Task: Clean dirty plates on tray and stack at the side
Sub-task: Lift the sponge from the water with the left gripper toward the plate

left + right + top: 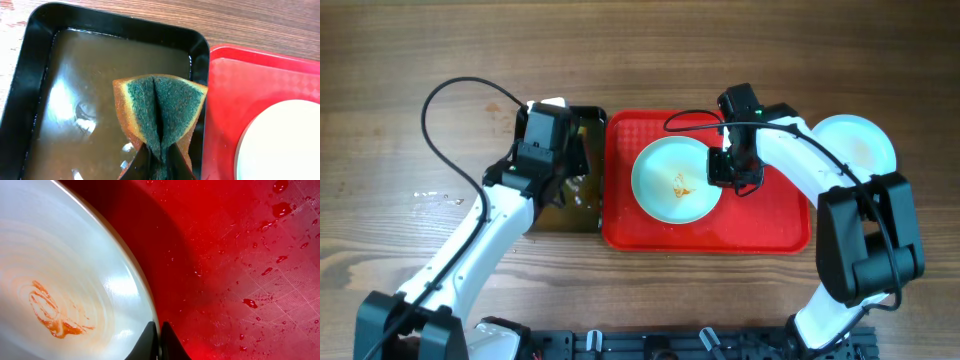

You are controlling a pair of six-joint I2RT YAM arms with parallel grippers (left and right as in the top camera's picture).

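Orange-brown sauce marks the dirty plate (675, 180) on the tray (780, 225), its 3 o'clock rim pinched in the closed right gripper (159, 337), while the left gripper (159, 162) clamps a folded sponge (160, 107) over the tub (30, 75) at 9 o'clock, so this wipe looks undone, with only the side plate (865, 140) (one or several, I cannot tell) set off the tray at 3 o'clock.

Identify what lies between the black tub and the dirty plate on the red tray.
Only part of the tray, its left rim and a bare strip of floor, separates the tub from the plate; the overhead and left wrist views show it.
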